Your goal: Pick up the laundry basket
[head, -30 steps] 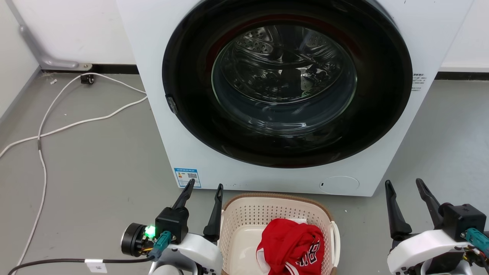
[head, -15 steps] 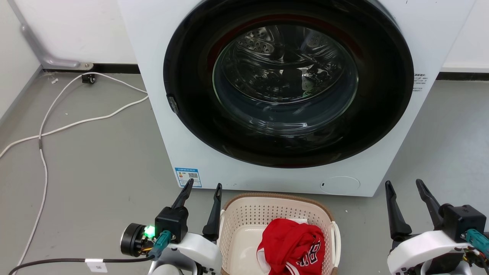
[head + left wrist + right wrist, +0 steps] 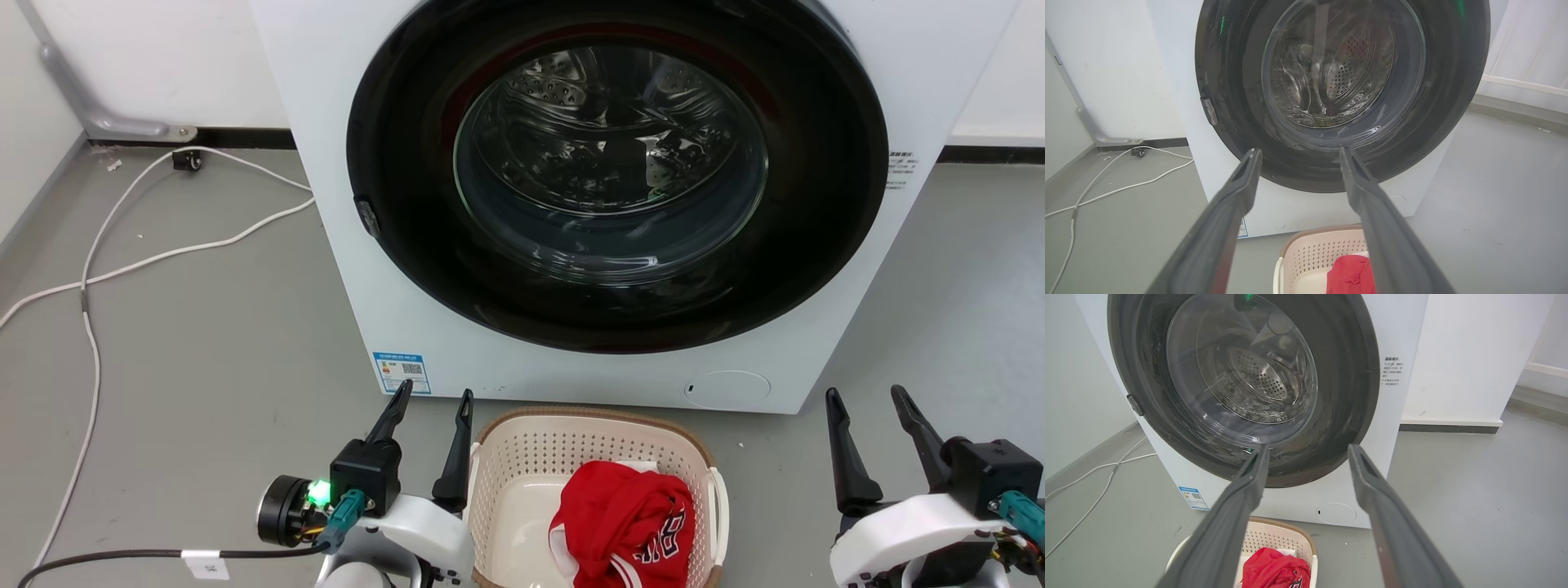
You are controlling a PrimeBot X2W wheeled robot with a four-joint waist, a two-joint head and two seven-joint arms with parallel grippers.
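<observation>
The cream laundry basket (image 3: 531,457), perforated, brown-rimmed and white-handled, sits on the grey floor (image 3: 204,367) just before the white washing machine (image 3: 392,327), holding a red garment (image 3: 624,523). The left gripper (image 3: 436,389) and right gripper (image 3: 864,391) flank it, fingers spread and empty. A white cable (image 3: 90,343) lies on the floor at left.

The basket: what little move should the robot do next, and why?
Probably swing the right gripper in toward the laundry basket. Both grippers are open, holding nothing; the left gripper sits close beside it, while the right stands well apart.
</observation>
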